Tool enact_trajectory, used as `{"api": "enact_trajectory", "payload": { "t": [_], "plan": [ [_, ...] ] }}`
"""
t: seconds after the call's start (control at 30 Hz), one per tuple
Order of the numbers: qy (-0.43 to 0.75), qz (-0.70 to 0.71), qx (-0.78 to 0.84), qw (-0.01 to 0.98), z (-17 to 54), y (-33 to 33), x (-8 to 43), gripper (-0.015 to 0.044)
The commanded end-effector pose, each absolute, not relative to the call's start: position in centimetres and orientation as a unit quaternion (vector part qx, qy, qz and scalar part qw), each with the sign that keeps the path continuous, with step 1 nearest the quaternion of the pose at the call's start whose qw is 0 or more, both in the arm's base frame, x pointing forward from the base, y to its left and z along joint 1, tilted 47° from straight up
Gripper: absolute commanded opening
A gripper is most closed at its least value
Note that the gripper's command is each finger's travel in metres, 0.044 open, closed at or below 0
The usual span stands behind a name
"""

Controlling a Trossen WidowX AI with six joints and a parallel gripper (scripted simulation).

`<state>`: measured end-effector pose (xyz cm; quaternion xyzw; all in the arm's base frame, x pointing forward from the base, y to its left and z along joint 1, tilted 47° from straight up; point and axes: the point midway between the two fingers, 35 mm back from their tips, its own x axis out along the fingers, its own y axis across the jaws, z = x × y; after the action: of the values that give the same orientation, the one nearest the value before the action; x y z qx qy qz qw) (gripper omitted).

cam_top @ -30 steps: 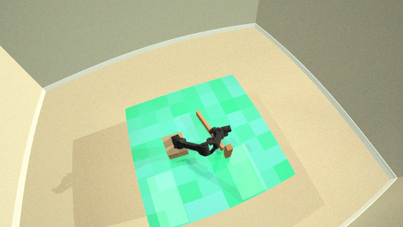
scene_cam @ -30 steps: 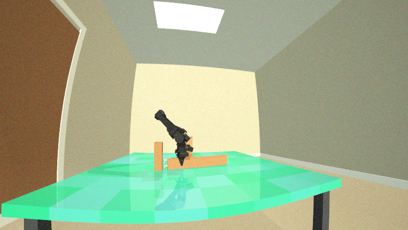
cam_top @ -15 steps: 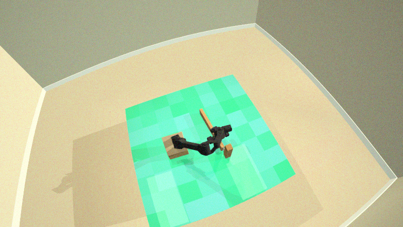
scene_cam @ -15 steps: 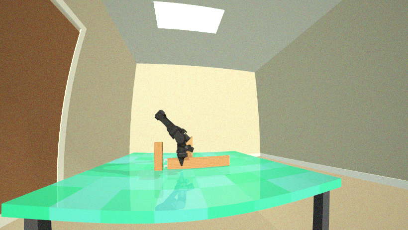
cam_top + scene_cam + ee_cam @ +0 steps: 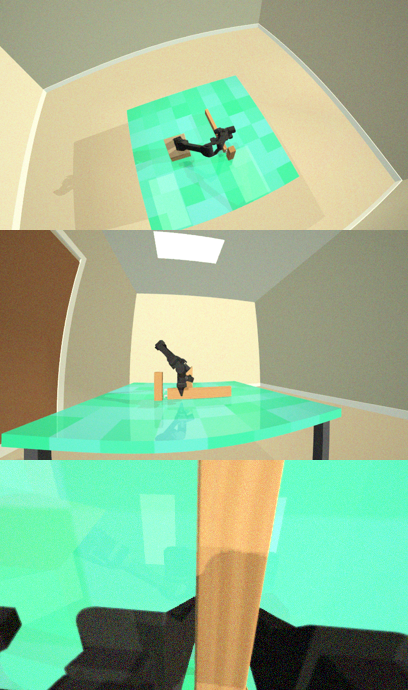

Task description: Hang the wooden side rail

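Note:
The wooden side rail (image 5: 211, 119) (image 5: 205, 393) (image 5: 235, 520) lies long and low on the table, its far end pointing away from the post. My gripper (image 5: 181, 394) (image 5: 219, 600) is shut on the rail, one finger on each side, nearer the hook end than the far end. Two pale steel hooks (image 5: 165, 396) stick out of the rail's near end, one above the other. The headboard post (image 5: 231, 153) (image 5: 158, 386) stands upright just beyond them, with a small gap between. The slot and its pins cannot be seen.
The arm's base stands on a wooden block (image 5: 180, 155), which rises behind the rail in the exterior view. The arm reaches from it over the rail. The green chequered table (image 5: 196, 197) (image 5: 128, 429) carries everything.

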<state>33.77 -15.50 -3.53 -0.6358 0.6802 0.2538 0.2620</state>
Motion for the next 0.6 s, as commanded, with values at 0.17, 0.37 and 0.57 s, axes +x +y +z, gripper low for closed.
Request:
{"api": "enact_trajectory", "payload": {
  "t": [0.17, 0.37, 0.57],
  "plan": [
    [0.680, 0.241, -0.636, 0.274, -3.35, -15.67, 34.74, 0.0000],
    [0.680, 0.241, -0.636, 0.274, -3.35, -15.69, 35.00, 0.0000],
    [0.680, 0.241, -0.636, 0.274, -3.34, -15.70, 35.26, 0.0000]
  ]
}}
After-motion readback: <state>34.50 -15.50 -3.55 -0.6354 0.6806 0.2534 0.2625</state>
